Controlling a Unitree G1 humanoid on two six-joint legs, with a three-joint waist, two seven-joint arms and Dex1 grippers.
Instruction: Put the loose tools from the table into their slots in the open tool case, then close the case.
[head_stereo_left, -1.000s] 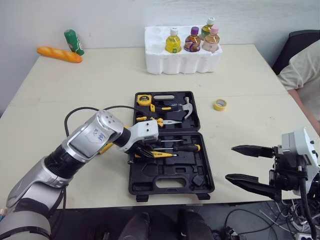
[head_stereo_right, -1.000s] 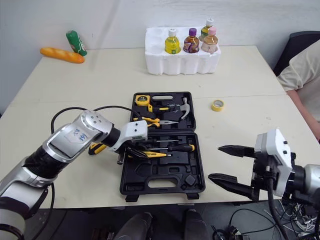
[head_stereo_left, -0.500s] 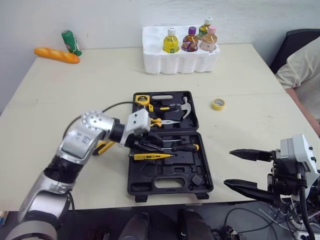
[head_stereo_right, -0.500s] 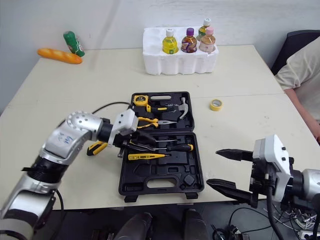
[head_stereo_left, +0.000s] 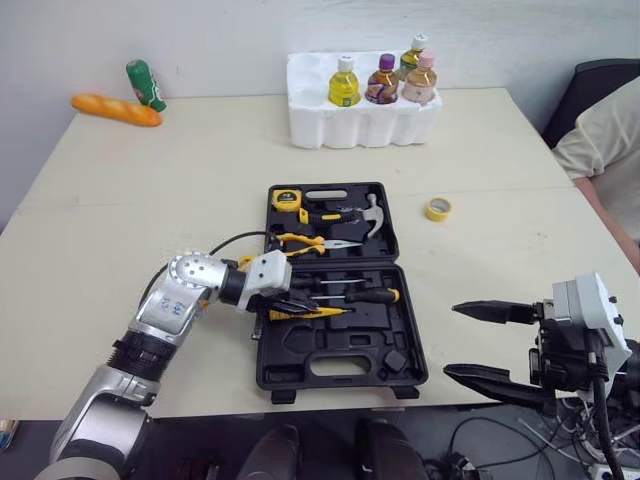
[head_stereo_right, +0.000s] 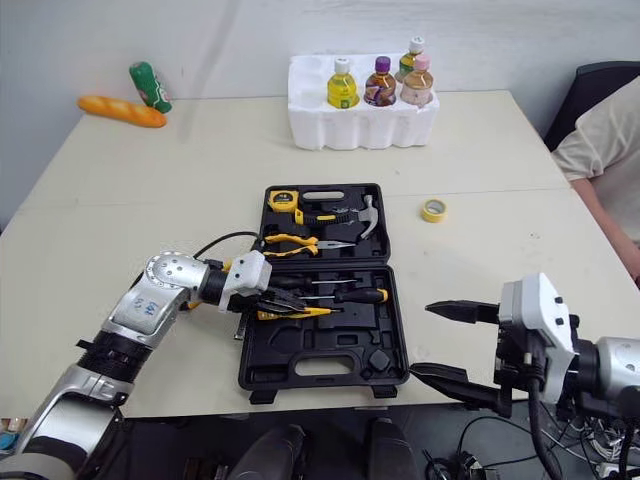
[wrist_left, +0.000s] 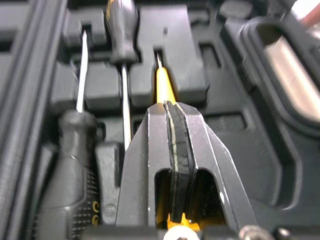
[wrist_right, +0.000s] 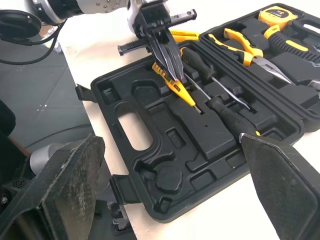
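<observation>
The left pincer is clenched on the yellow screwdriver, low over the near half of the open case, just beside two black-handled drivers seated in their slots. The case lies close to the tabletop's front edge, with a yellow tool on the table to its left and bare surface to its right. The right pincer hangs released by that edge, right of the case and apart from it. A tape roll lies well apart.

Left jaws pinched, right jaws wide.
</observation>
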